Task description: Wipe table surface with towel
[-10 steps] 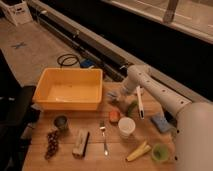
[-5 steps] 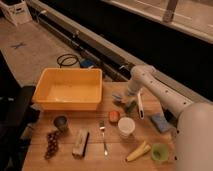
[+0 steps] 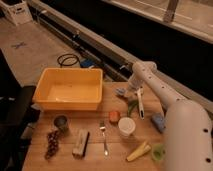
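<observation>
Wood planks make up the table surface (image 3: 95, 162), light brown and much bigger than anything on it; the towel (image 3: 120, 92) is a small grey-blue cloth at the far edge, just to the right of the yellow tub (image 3: 70, 89). The white arm (image 3: 150, 75) bends over from the right and reaches down, so the gripper (image 3: 126, 94) sits right at the towel; its fingers are pressed together and seem to pinch the cloth, I think so that it can be dragged across the wood.

Lots of things sit close by: a green thing (image 3: 132, 106), an orange thing (image 3: 114, 116), a white cup (image 3: 126, 127), a blue sponge (image 3: 157, 121) and a fork (image 3: 104, 137); they leave only a small bare patch to rub, so a wide sweep could knock them over.

Past the table the floor (image 3: 35, 45) is grey, with a black cable loop (image 3: 67, 60) lying on it; a long rail (image 3: 95, 37) runs across behind the table, and beyond that it is dark.
</observation>
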